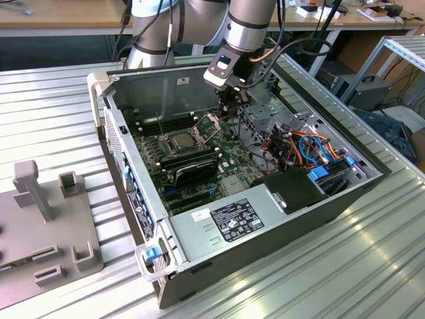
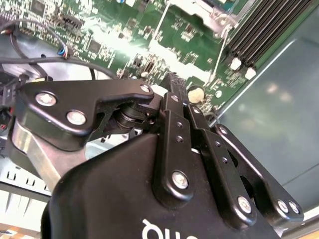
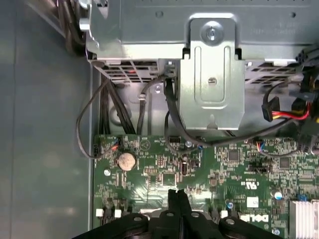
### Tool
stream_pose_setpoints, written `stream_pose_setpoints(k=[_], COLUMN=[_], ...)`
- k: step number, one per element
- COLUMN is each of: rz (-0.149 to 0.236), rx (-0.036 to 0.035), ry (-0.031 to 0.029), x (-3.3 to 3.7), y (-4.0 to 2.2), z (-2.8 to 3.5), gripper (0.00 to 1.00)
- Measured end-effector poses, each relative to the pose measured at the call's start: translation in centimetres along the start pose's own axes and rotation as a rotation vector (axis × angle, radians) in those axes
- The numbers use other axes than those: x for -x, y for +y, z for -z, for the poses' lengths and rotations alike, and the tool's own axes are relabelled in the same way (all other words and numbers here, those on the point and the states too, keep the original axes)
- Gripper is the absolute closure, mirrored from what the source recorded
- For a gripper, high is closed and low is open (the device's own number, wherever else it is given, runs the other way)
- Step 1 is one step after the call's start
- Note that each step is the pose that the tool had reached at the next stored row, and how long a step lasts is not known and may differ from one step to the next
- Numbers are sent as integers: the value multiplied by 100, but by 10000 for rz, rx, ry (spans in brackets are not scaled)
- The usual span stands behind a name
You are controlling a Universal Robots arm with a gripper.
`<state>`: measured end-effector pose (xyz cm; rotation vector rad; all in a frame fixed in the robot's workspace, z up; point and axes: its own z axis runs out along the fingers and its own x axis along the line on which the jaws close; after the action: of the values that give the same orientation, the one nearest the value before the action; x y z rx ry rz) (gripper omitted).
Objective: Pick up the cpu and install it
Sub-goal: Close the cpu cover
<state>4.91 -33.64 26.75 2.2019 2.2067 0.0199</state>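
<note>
Exterior view has the computer case [image 1: 299, 226] lying open on the ribbed metal bench [image 1: 345, 272], with the arm reaching down into it. The cpu [image 1: 180, 140] is sitting flat in its socket on the green board [image 1: 232, 156], between the memory slots [image 1: 156, 125] and the long black card [image 1: 190, 167]. The shiny socket frame [image 1: 207, 122] is tilted up off it on the side toward the exterior view's right, so the chip's grey top is in plain sight.

The gripper [image 1: 229, 109] hangs over the board just past that raised frame, near the cpu but not touching it. In both wrist views the fingers [image 3: 173, 199] are pressed flat against each other with only a thin seam between them, so it's clenched, and I can't see anything caught in there. The second wrist view shows the gripper [image 2: 172, 79] tip-down close above the board [image 2: 124, 40].

The first wrist view looks past the gripper [image 3: 178, 191] at the board [image 3: 164, 174], with a coin battery [image 3: 125, 160] near the board's corner. Beyond the board's edge is a metal drive cage [image 3: 212, 74], and black cables [image 3: 172, 119] droop from it down to the board.

A grey power supply [image 1: 229, 222] fills the case's near corner. A grey fixture [image 1: 40, 226] sits on the bench well apart from the case, toward the exterior view's left.
</note>
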Motion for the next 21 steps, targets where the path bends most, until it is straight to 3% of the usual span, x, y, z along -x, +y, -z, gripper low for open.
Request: stream_pose_setpoints(k=[11, 21], rz=[-2, -1], rx=[0, -1], ry=[0, 0], x=[-1, -1], y=[37, 30], z=[-179, -182], gripper=[89, 89])
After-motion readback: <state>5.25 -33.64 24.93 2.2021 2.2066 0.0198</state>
